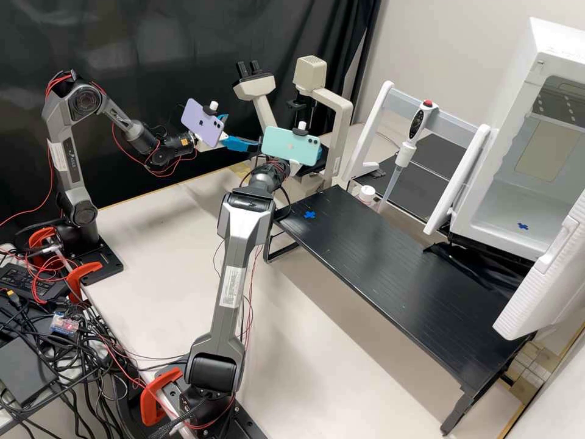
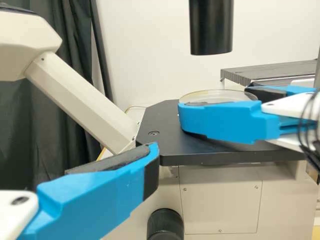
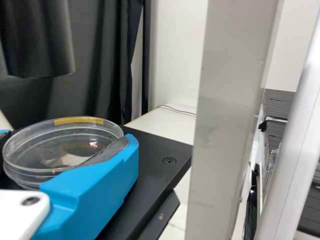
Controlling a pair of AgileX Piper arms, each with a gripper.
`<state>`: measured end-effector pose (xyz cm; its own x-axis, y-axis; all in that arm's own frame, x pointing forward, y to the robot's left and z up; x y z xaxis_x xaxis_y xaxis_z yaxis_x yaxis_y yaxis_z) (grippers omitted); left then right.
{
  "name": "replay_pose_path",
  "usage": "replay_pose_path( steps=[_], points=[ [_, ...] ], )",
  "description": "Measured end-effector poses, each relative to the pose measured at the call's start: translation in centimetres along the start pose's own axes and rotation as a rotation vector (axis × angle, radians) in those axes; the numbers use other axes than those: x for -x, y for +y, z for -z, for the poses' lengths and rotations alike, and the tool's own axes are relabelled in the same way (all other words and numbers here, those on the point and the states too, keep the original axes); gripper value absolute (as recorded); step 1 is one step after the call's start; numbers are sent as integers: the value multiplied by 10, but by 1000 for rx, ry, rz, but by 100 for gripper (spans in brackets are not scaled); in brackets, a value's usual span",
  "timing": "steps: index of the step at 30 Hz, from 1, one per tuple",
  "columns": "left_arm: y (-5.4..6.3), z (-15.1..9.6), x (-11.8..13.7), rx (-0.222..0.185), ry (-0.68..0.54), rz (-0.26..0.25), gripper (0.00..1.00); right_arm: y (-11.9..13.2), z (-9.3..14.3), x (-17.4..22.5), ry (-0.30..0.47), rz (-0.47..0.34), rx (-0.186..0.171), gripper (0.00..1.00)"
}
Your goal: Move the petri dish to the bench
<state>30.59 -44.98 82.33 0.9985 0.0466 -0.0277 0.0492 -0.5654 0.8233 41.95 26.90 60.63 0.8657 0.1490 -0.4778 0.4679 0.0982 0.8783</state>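
- High view: the left end effector [image 1: 244,130] stands wide at the microscope [image 1: 338,131], its blue fingers apart, with nothing between them.
- Right alongside, the right end effector [image 1: 295,163] sits behind a mint phone [image 1: 291,146]; that phone and the lilac phone [image 1: 203,122] each carry a maker's logo on the back.
- More labels here: a white printed sticker [image 1: 233,286] on the right arm and a small yellow one [image 1: 184,141] near the left arm's wrist.
- Containers next: a white-capped bottle [image 1: 367,194] behind the black table [image 1: 378,256], and an open white chamber [image 1: 499,207] with a blue tape cross [image 1: 523,226] on its floor. Another blue cross [image 1: 309,214] marks the black table itself.
- Left wrist view: there's the petri dish [image 2: 215,95], clear and round, gripped between the right end effector's two fingers over the microscope's black stage [image 2: 167,132]! The left end effector's own finger lies near the stage's edge, apart from the dish.
- Right wrist view: the dish is up against the dark pad [image 3: 107,151], a plain yellow strip [image 3: 79,120] along its rim. What it contains, I can't tell.
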Motion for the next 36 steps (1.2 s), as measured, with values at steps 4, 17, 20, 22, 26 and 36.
replay_pose_path(
  steps=[4, 17, 20, 22, 26, 36],
  points=[
    [0, 0, 0, 0, 0, 0, 100, 4, 3, 16, 28, 13, -19, 0],
    [0, 0, 0, 0, 0, 0, 100, 19, 0, 93, 72, -50, 0, 0],
    [0, 0, 0, 0, 0, 0, 100, 20, -9, 110, 66, -82, -5, 0],
    [0, 0, 0, 0, 0, 0, 100, 21, -14, 123, 65, -109, -6, 0],
    [0, 0, 0, 0, 0, 0, 100, 24, -26, 147, 74, -153, 27, 0],
    [0, 0, 0, 0, 0, 0, 100, 33, -75, 208, 58, -234, 104, 0]
  ],
)
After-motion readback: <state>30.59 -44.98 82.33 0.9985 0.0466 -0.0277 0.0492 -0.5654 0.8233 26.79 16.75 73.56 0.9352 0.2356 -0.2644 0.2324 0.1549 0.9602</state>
